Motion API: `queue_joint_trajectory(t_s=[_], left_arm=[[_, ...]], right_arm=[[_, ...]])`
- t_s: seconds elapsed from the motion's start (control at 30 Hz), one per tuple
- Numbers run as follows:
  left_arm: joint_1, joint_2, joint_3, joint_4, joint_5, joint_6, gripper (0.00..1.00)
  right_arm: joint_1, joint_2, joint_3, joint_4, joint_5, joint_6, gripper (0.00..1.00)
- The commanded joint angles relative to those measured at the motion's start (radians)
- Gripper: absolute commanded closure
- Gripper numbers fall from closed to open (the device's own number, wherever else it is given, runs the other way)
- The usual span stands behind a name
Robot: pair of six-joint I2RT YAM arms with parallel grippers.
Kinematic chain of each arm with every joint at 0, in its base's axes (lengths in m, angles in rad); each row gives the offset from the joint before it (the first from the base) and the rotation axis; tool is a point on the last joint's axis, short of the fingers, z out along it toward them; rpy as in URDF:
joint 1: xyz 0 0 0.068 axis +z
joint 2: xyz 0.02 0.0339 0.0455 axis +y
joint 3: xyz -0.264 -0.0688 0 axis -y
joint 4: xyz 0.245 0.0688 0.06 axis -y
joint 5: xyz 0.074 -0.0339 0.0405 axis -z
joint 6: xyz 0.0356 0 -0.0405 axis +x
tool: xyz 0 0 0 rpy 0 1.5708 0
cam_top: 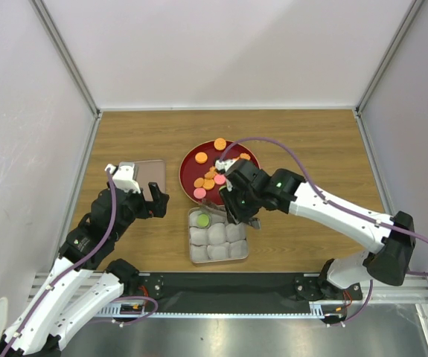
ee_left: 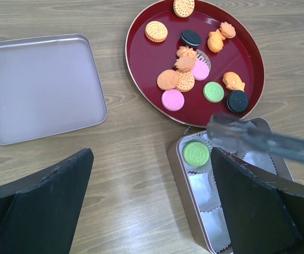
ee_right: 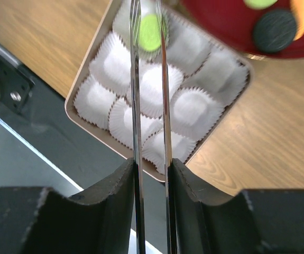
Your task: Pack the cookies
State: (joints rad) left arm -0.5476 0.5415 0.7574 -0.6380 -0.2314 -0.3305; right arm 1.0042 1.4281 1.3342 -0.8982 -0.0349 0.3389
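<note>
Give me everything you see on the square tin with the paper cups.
The square tin is shallow, dull metal with rounded corners. It lies flat and open on the wood table, against the red plate's near rim. Pleated white paper cups fill it. The far-left cup holds a green cookie, with metal tongs over it.

We count fifteen cookies [ee_left: 172, 99]: two green, two pink, two black and nine orange or tan. Fourteen lie on the one red plate [ee_left: 141, 69], one in the one square tin [ee_left: 174, 164]. The tin holds nine paper cups [ee_left: 202, 188]. We also see one flat tray [ee_left: 40, 84] and one pair of tongs [ee_left: 257, 138].
</note>
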Motion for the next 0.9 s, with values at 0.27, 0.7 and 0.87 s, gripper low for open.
queue_joint_trajectory(t_s=[0.27, 0.7, 0.87], left_arm=[[-0.005, 0.003, 0.01, 0.027, 0.009, 0.018, 0.0], [-0.006, 0.005, 0.01, 0.026, -0.003, 0.015, 0.0], [-0.008, 0.014, 0.011, 0.023, 0.0, 0.016, 0.0]], right_arm=[[-0.147, 0.003, 0.16, 0.012, 0.033, -0.063, 0.63], [-0.363, 0.374, 0.463, 0.07, 0.119, -0.106, 0.59], [-0.398, 0.503, 0.598, 0.047, 0.141, -0.106, 0.53]])
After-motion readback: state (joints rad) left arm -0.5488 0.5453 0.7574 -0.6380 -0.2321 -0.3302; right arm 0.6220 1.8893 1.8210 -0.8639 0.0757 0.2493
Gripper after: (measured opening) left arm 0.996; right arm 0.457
